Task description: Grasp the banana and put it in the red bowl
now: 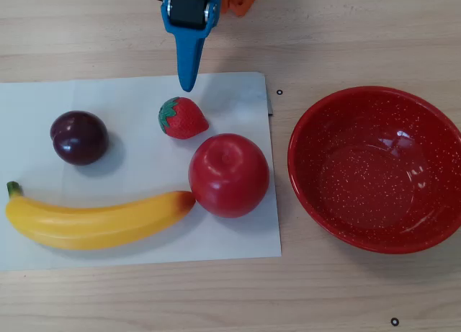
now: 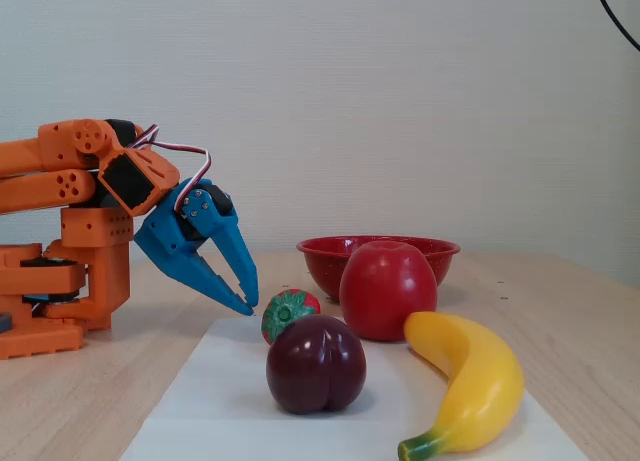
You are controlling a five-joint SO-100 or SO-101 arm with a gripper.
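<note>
The yellow banana [image 1: 94,220] lies along the front of a white sheet, green stem tip to the left in the overhead view; in the fixed view the banana [image 2: 470,376] is at the lower right. The red bowl [image 1: 378,168] stands empty on the wood to the right of the sheet; the fixed view shows the red bowl [image 2: 320,256] behind the apple. My blue gripper [image 1: 188,83] hovers over the sheet's far edge, well away from the banana. In the fixed view the gripper [image 2: 248,303] has its tips together, holding nothing.
A red apple [image 1: 229,175] touches the banana's right end. A strawberry [image 1: 181,117] lies just under the gripper tip, and a dark plum [image 1: 79,137] sits at the left. The white sheet [image 1: 130,109] covers the left half of the wooden table [image 1: 324,37]. The orange arm base [image 2: 60,281] stands at the left.
</note>
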